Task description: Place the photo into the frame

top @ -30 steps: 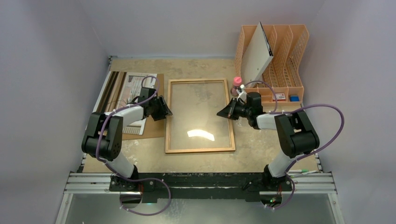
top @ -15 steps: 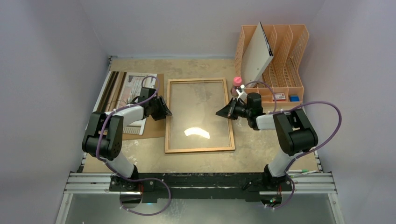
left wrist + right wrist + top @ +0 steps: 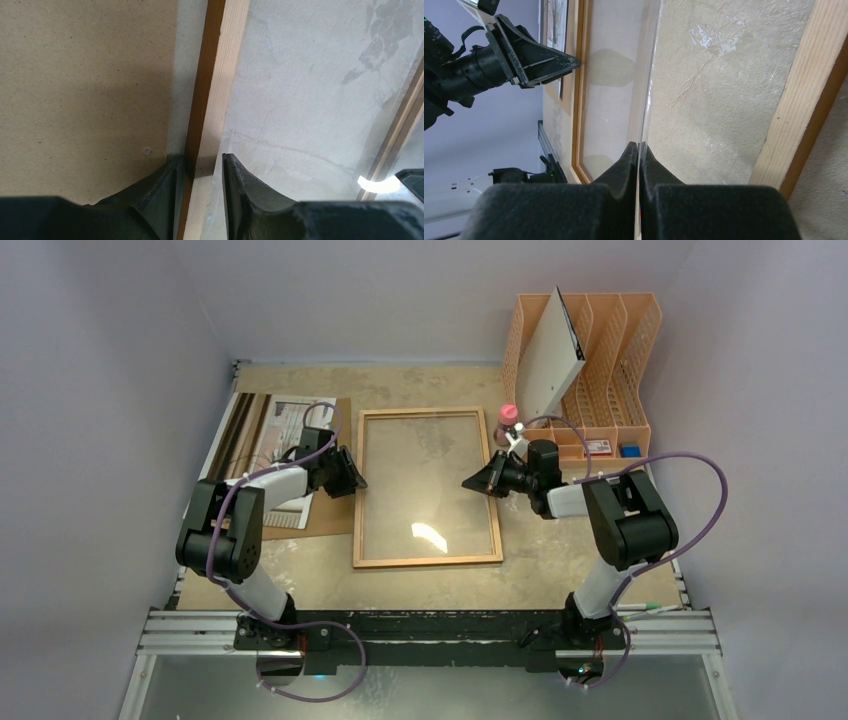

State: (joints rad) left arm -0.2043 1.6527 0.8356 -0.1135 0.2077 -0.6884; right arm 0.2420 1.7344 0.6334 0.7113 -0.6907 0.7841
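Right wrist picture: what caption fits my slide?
Right tool pinches the clear pane lifted off the frame.

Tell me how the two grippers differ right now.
The black left gripper straddles the light wooden picture frame's left rail, jaws apart; the black right gripper is pinched shut on the thin clear pane's edge. The left works the frame itself; the right holds the pane's edge raised off it. Both face inward.

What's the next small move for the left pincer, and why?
Probably close the left pincer onto the left rail of the frame. Its jaws straddle that rail but don't look clamped, while the right pincer is shut on the edge of the clear pane, which is raised off the frame. Pinning the frame should let the pane lift out cleanly.
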